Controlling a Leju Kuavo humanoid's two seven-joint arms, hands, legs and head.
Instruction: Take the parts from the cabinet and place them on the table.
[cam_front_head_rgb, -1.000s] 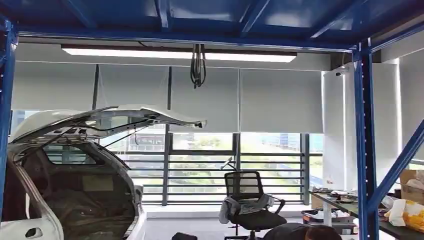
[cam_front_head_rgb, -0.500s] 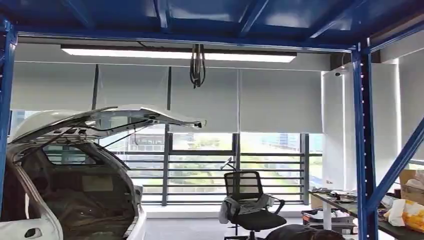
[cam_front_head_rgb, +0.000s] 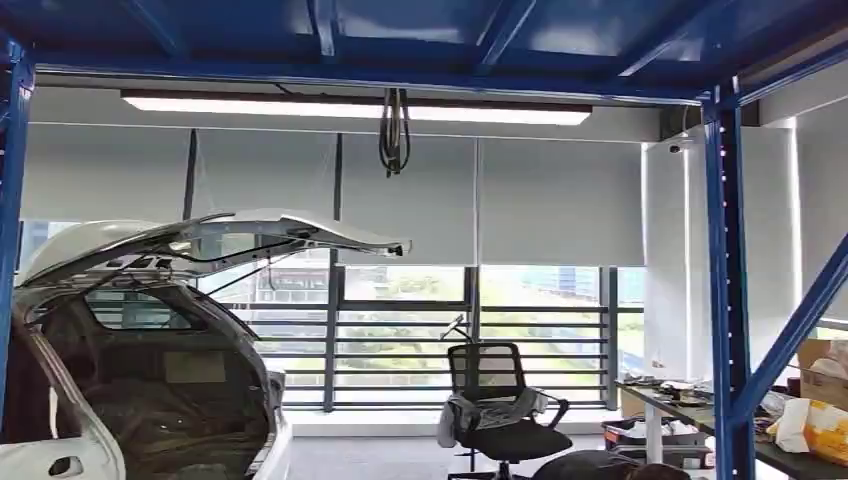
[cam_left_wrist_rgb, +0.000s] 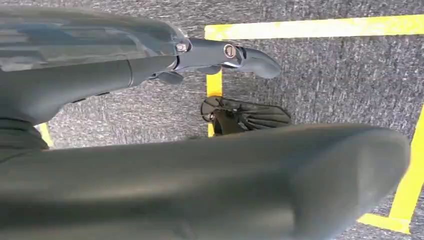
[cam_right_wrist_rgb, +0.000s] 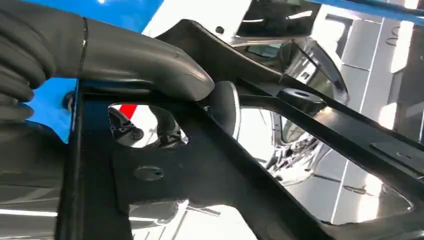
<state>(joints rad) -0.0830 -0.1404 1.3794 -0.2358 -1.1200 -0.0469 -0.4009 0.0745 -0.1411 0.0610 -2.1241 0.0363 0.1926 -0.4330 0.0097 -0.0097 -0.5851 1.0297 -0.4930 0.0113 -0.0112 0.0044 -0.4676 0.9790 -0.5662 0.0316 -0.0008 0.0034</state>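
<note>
A: Right hand (cam_right_wrist_rgb: 100, 65) first. What's it got?

B: One black part (cam_right_wrist_rgb: 210, 170), a flat frame piece with cut-out openings and a round boss. Thumb lies over its top edge, the part runs out past the hand. Grasping it, so the task's thing is in the right hand, up in the air, not on any table.

A: Other fingers of that hand?

B: Hidden behind the part. Can't tell how they lie.

A: Left hand (cam_left_wrist_rgb: 215, 180)?

B: Left wrist view looks down at grey carpet floor (cam_left_wrist_rgb: 325, 95). Thick grey thumb across the near side, one darker finger (cam_left_wrist_rgb: 225, 52) stretched out straight. Nothing in it that I can see. Fingers released, apart.

A: Floor markings?

B: Yellow tape lines (cam_left_wrist_rgb: 320, 27), one long strip along the far side, one short strip meeting it, one more at the corner by the thumb tip. Count three clear ones, plus a sliver near the wrist cover.

A: Head view, count things.

B: One white car (cam_front_head_rgb: 140, 340) with its tailgate raised, at the left edge. One black office chair (cam_front_head_rgb: 495, 400) with cloth draped on the seat, in front of the windows. One long ceiling light (cam_front_head_rgb: 355, 108). One bundle of black cable (cam_front_head_rgb: 395, 130) hanging from the blue frame (cam_front_head_rgb: 728, 280). Roller blinds half down.

A: Table?

B: One table (cam_front_head_rgb: 690, 410) at the right edge, cluttered; one yellow-white bag (cam_front_head_rgb: 815, 425) at its near end, cardboard box (cam_front_head_rgb: 825, 375) behind that. A dark rounded shape at the bottom edge, can't tell what.
</note>
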